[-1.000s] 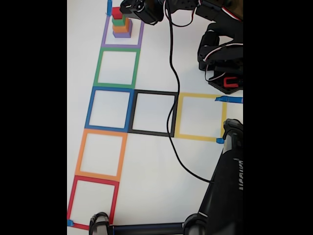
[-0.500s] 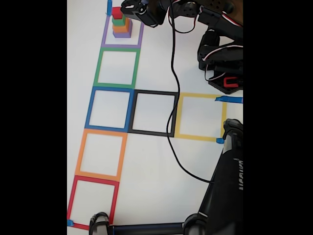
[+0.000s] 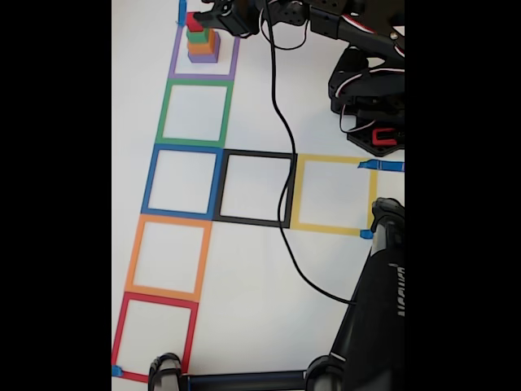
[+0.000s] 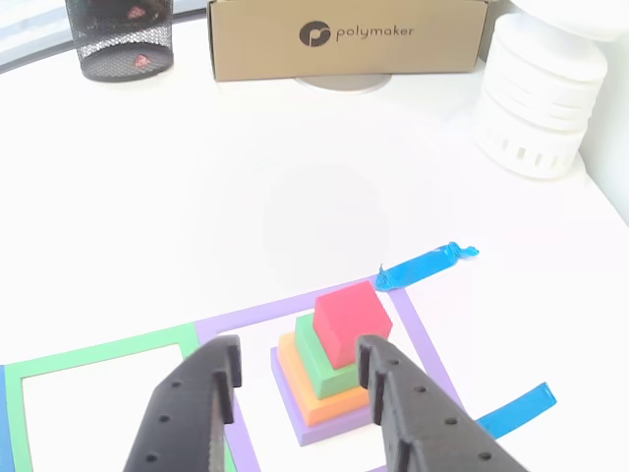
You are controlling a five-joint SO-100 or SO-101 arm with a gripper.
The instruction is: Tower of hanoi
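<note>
A black two-finger gripper [image 4: 295, 379] is hanging with its jaws spread wide and holding nothing, poised just short of a four-tier stack of small solid blocks: a red cube [image 4: 350, 321] on top, then a green slab [image 4: 316, 366], an orange slab [image 4: 300, 387] and a purple slab [image 4: 295, 415] at the base. The stack is standing inside the hollow purple tape square [image 4: 418, 339] on the white table [image 4: 295, 197], at the end of the row of taped squares, next to the green tape square [image 4: 98, 349].

In the other view, the stack is lying ahead of the fingers and somewhat toward the right-hand one: the right finger [image 4: 388, 383] is sitting level with the stack's right side and overlapping the lower slabs' edge, while the left finger [image 4: 211, 383] is standing apart from them over the purple tape. The red cube is sitting a little above and beyond the fingertips rather than squarely between them. In the fixed view, the arm [image 3: 326, 20] is reaching in from the right, with the gripper [image 3: 205, 16] right beside the red cube [image 3: 194, 22].

Judging by the layout, the top cube would be the first piece to lift; the jaws appear to need a small shift toward the right of the other view before closing cleanly on it alone.
</note>
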